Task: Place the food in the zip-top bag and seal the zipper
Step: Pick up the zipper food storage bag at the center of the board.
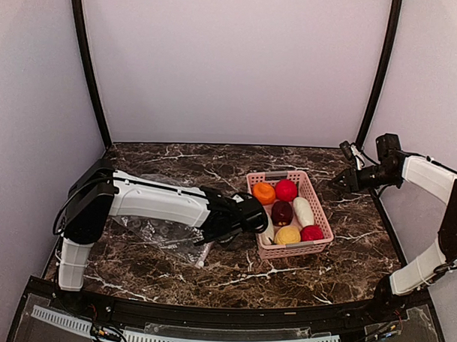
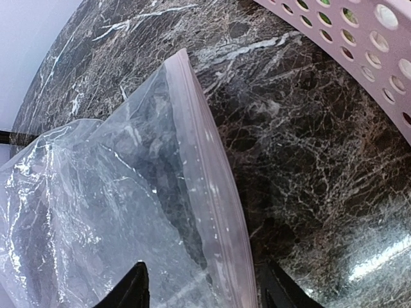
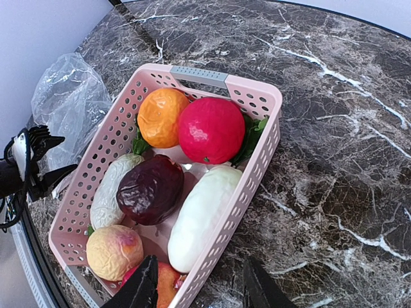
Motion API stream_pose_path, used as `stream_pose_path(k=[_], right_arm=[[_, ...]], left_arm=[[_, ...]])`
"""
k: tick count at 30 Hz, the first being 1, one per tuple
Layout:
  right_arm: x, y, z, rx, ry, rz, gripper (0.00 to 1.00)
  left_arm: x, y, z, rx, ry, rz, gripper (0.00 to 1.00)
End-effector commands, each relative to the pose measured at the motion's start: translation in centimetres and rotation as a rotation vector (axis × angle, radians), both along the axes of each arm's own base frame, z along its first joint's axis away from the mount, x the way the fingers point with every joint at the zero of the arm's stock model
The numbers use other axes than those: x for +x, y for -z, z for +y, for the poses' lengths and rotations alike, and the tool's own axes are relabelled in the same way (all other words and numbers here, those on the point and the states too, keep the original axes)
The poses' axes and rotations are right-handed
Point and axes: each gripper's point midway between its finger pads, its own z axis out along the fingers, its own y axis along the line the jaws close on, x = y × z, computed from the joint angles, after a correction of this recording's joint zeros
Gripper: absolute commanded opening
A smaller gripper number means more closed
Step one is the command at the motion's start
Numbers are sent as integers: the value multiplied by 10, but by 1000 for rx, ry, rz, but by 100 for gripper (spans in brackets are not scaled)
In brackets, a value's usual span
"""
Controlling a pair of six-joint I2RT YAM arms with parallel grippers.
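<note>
The food lies in a pink basket (image 3: 253,96): an orange ball (image 3: 162,117), two red balls (image 3: 210,129), a maroon ball (image 3: 149,189), a yellow ball (image 3: 112,251) and two white radishes (image 3: 202,215). The clear zip-top bag (image 1: 159,230) lies flat and empty to the left of the basket. In the left wrist view its zipper (image 2: 209,173) runs between my open fingers. My left gripper (image 2: 205,292) is open and straddles that strip, just left of the basket (image 1: 225,232). My right gripper (image 1: 344,181) is open and empty, raised at the back right. It looks down on the basket (image 3: 200,290).
The pink basket (image 1: 323,219) stands right of centre on the dark marble table, and its wall shows in the left wrist view (image 2: 359,38). The bag (image 3: 67,96) and my left gripper (image 3: 26,167) show at the left of the right wrist view. White walls close the back and sides.
</note>
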Motion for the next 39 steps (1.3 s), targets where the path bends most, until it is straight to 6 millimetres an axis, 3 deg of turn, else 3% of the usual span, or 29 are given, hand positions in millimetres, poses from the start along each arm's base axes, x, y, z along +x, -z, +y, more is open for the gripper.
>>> stream_pose_path(k=[1, 14, 19, 22, 28, 30, 34, 38, 39], right_arm=[[0, 1, 1, 0, -12, -16, 43], [-1, 0, 2, 6, -14, -17, 43], [-2, -1, 2, 8, -15, -16, 43], [-2, -1, 3, 8, -16, -16, 43], [-3, -1, 3, 15, -19, -14, 43], [-2, -4, 4, 20, -18, -14, 43], [0, -22, 9, 43, -43, -28, 44], [4, -35, 11, -19, -68, -88, 47], [2, -37, 19, -37, -96, -102, 47]], left_arm=[[4, -8, 6, 71, -16, -39, 57], [8, 12, 10, 166, -27, -40, 54], [12, 13, 17, 226, -39, -76, 44], [15, 12, 19, 244, -45, -98, 31], [23, -16, 29, 302, -77, -193, 5], [24, -26, 37, 315, -91, -200, 1], [21, -48, 48, 274, -96, -177, 1], [14, -82, 55, 175, -70, -155, 1], [11, -84, 57, 162, -65, -140, 1]])
